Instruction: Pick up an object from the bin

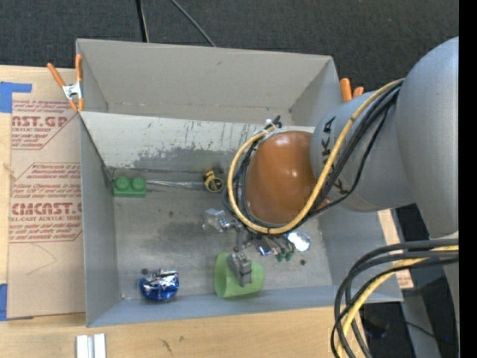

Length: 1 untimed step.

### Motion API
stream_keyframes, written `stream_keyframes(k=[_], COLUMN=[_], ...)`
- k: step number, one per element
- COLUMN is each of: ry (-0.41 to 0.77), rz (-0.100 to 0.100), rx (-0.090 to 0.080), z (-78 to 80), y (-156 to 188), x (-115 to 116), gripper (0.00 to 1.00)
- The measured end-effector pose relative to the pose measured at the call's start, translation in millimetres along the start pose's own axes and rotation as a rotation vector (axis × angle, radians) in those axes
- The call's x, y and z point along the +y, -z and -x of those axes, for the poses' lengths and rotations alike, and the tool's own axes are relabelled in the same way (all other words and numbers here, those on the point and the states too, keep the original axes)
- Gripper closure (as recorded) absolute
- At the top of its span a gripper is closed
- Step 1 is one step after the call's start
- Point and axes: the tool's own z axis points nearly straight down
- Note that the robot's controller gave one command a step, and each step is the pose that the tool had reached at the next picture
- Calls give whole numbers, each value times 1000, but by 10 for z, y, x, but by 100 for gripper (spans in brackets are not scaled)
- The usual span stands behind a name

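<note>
Hanging over rounded green cup (225,283): pincer (242,266).

A green block (129,186) lies far left, a blue-white ball (159,285) front left.

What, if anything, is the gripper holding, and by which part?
Cannot be told: the gripper meets the green cup at its upper rim, but no grip shows.

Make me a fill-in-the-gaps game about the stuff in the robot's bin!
1. The tool is down at the cup-like thing by the front wall, whose colour is ____.
2. The crumpled thing in the front corner is ____.
3. In the picture, the toy block by the back wall lies to the ____ of the tool.

Missing words: green; blue; left.
</note>
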Motion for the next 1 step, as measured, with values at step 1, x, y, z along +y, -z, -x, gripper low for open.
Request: stream_keyframes(k=[1], ry=[324], rz=[4], rx=[4], z=[100], y=[-35], x=[113], gripper=[0])
